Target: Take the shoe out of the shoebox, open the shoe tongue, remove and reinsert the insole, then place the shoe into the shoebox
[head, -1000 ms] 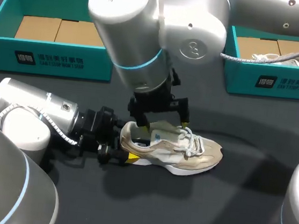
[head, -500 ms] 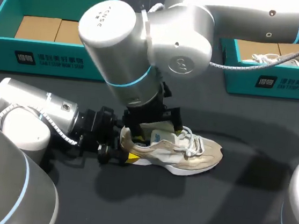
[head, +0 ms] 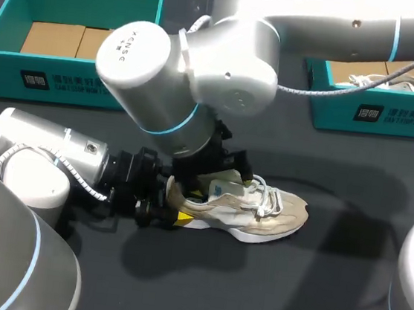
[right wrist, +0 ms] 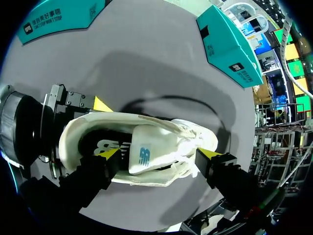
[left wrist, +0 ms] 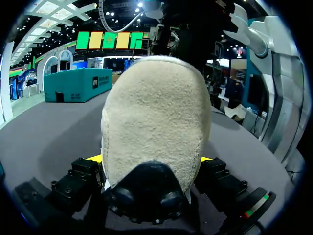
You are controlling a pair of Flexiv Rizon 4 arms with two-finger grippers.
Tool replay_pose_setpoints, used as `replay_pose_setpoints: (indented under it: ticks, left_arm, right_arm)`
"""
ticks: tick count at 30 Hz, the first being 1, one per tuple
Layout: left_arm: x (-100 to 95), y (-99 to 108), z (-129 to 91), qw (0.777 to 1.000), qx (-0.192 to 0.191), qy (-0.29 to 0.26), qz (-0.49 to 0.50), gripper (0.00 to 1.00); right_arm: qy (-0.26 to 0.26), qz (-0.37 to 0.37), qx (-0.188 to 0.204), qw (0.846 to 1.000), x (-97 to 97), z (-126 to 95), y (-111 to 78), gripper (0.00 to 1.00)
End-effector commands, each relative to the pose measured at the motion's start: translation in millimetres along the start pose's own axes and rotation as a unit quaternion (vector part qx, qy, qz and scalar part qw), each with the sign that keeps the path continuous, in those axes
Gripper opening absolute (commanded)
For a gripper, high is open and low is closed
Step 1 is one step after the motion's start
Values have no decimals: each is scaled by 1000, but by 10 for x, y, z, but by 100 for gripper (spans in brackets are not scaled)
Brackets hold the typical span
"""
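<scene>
A beige shoe (head: 249,208) lies on its sole on the dark table, toe pointing right. My left gripper (head: 164,214) is at its heel (left wrist: 156,117), which fills the space between its fingers, one yellow tip against each side. It is shut on the heel. My right gripper (head: 221,185) hangs open over the shoe's mouth. In the right wrist view its fingers straddle the raised tongue (right wrist: 149,154), one yellow fingertip (right wrist: 110,155) by the collar and the other by the laces. The insole is mostly hidden under the tongue.
A teal shoebox (head: 73,84) with cardboard inside stands at the back left. A second teal box (head: 369,110) at the back right holds another shoe (head: 395,81). My right arm's large body covers the table's middle behind the shoe.
My right arm has swung left and lower, bringing its open gripper down around the tongue. The shoe and my left gripper have stayed in place.
</scene>
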State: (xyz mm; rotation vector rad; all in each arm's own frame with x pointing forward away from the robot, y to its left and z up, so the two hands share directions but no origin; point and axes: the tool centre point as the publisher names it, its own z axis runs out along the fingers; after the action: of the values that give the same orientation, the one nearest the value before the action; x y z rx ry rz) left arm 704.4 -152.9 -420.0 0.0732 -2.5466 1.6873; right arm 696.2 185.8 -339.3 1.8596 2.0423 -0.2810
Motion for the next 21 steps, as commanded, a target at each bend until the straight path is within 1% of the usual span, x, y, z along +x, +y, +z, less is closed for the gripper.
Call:
replay_pose_setpoints:
  ticks: [1,12,18,21]
  left_arm:
    - [-28,13,8,1000,-2,0,0,0]
    - [-28,13,8,1000,-2,0,0,0]
    - [-28,13,8,1000,-2,0,0,0]
    - [-28,13,8,1000,-2,0,0,0]
  right_arm:
    - [-26,148,-5,989,75,55,-52,100]
    - [-51,173,-10,984,53,205,-91,100]
    - [-56,179,-19,982,-45,252,-123,100]
    - [-56,179,-24,982,-135,273,-120,100]
